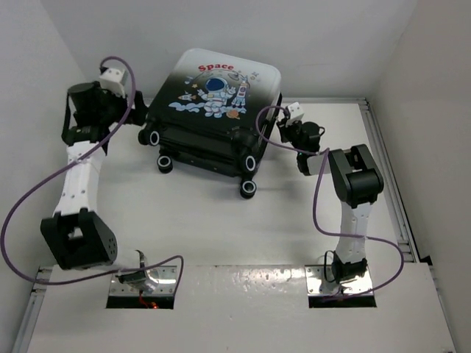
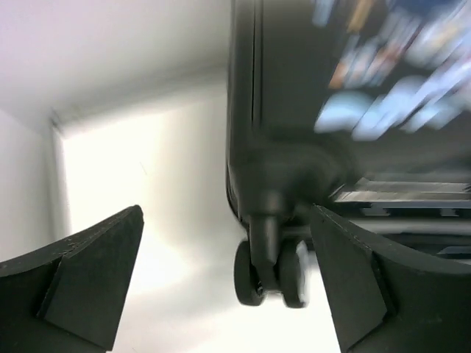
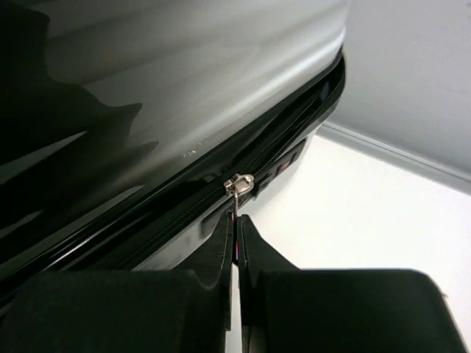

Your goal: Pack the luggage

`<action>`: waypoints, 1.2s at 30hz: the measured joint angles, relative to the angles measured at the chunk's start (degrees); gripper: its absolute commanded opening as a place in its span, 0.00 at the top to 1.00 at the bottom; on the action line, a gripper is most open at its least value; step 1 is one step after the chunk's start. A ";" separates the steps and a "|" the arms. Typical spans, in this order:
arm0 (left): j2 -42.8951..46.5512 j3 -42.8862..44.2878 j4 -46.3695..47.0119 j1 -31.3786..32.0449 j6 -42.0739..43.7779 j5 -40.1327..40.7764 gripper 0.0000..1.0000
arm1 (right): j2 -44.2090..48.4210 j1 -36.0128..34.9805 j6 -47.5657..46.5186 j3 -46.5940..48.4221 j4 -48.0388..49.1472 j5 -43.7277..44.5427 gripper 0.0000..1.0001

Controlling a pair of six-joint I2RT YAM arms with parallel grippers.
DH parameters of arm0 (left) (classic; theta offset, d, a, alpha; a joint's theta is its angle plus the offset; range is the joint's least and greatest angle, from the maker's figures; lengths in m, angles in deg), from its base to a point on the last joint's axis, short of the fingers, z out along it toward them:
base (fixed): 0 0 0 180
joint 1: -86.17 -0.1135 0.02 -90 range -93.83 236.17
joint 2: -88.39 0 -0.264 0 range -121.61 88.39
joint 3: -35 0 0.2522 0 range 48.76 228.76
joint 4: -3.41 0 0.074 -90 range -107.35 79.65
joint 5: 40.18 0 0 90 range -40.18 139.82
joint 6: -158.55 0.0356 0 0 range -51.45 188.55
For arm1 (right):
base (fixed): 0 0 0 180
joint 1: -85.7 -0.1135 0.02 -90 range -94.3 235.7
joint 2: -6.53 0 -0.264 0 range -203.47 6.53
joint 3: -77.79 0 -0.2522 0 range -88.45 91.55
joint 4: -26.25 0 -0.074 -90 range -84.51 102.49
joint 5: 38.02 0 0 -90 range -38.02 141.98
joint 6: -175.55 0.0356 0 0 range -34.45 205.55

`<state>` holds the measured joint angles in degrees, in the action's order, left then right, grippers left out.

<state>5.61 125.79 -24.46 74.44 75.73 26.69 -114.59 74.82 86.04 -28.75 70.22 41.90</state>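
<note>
The luggage (image 1: pixel 213 110) lies flat at the back middle of the table, astronaut print up, black wheels toward me, its lid down. My right gripper (image 1: pixel 281 131) is at its right side, shut on the zipper pull (image 3: pixel 237 220); the silver slider (image 3: pixel 240 184) sits on the zip track just beyond the fingertips. The shell (image 3: pixel 169 88) fills the upper left of the right wrist view. My left gripper (image 1: pixel 140 126) is open at the luggage's left end, with a double wheel (image 2: pixel 271 272) between its fingers (image 2: pixel 96 272), not touching. The luggage (image 2: pixel 309 110) looms blurred above.
White walls close in on the left, back and right. A raised rail (image 1: pixel 394 184) runs along the table's right side. Purple cables (image 1: pixel 44 191) loop from both arms. Bare tabletop (image 1: pixel 206 220) lies between the luggage and the arm bases.
</note>
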 measured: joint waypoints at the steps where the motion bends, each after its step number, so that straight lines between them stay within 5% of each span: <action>1: 1.95 1.11 0.02 -0.17 -0.66 -0.61 0.00 | 1.22 -0.79 0.26 -1.46 0.24 0.44 1.00; 7: 14.23 6.58 -3.10 -1.38 -3.39 -4.72 0.00 | 6.36 -5.97 1.25 -7.63 0.52 5.09 1.00; 15: 17.88 1.77 -16.46 -11.58 -4.17 -11.65 0.00 | 8.41 -16.87 2.67 -9.79 0.07 12.22 1.00; 20: 17.42 -1.05 -27.91 -11.93 2.43 -16.15 0.01 | 8.46 -29.22 5.16 -9.64 0.04 12.50 1.00; 26: 12.22 3.82 -40.76 -11.65 15.21 -19.50 0.17 | 8.46 -44.72 8.59 -7.15 -1.88 10.43 1.00; 31: 8.94 2.78 -42.25 -8.63 17.64 -15.45 0.17 | 9.55 -44.28 11.06 -7.41 -3.58 7.87 1.00; 36: 8.81 0.22 -35.91 0.83 15.21 -5.79 0.18 | 12.81 -37.57 11.80 -11.15 -4.37 5.27 1.00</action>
<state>14.42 126.01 -60.37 75.27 90.94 20.90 -101.78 37.25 97.85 -39.90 65.85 47.16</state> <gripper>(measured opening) 0.826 0.003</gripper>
